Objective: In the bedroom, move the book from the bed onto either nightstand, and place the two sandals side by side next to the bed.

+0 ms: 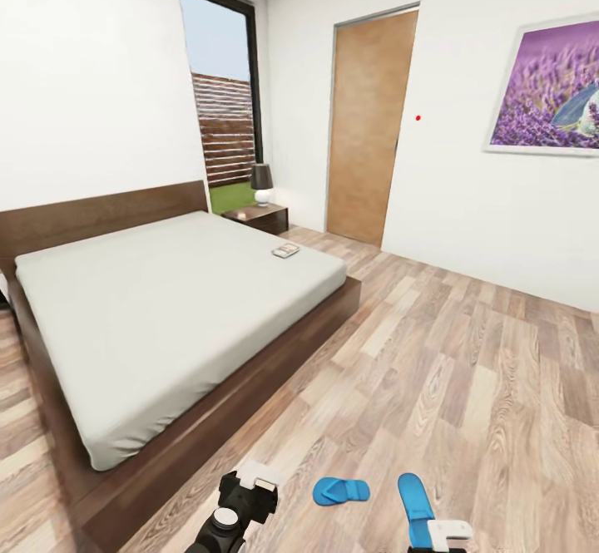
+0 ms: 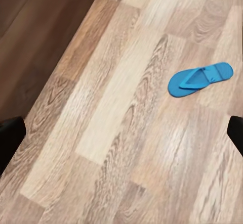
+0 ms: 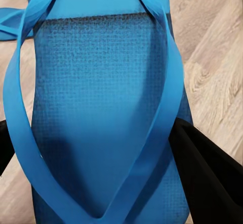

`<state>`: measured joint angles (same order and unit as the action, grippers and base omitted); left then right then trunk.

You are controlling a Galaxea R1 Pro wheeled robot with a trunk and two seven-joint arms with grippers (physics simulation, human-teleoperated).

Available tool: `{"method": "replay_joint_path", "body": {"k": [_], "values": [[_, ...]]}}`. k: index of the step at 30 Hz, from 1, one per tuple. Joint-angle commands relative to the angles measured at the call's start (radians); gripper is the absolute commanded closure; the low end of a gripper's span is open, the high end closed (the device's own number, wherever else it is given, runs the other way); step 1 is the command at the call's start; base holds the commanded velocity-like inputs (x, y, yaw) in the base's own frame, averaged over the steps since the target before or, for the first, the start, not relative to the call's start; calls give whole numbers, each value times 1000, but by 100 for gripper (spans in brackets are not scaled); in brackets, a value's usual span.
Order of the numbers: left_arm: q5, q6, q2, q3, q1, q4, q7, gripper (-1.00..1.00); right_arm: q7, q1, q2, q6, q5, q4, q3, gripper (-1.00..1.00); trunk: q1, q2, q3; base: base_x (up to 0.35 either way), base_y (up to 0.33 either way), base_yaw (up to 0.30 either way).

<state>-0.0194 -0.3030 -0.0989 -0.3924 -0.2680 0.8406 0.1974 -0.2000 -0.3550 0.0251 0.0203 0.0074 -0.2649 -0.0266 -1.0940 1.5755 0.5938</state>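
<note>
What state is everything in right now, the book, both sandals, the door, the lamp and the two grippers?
book: lying flat on the bed, near its foot-end corner on the nightstand's side.
first sandal: flat on the floor, free.
second sandal: between the right gripper's fingers.
right gripper: closed on the second sandal.
left gripper: open, empty.
door: shut.
lamp: upright on the nightstand.

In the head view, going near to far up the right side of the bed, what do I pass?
Left gripper and the flat sandal → bed corner → book on the mattress → nightstand with lamp → window.
</note>
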Motion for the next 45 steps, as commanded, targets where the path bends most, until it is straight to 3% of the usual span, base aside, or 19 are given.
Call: {"method": "replay_joint_path", "body": {"k": [1, 45], "values": [[-2, -5, 1, -3, 0, 2, 7, -100, -4, -1, 0, 3, -1, 1, -2, 100, 0, 0, 1, 59, 217, -294], [-2, -5, 1, -3, 0, 1, 7, -100, -4, -1, 3, 3, -3, 3, -1, 100, 0, 0, 1, 16, 54, -294]]}}
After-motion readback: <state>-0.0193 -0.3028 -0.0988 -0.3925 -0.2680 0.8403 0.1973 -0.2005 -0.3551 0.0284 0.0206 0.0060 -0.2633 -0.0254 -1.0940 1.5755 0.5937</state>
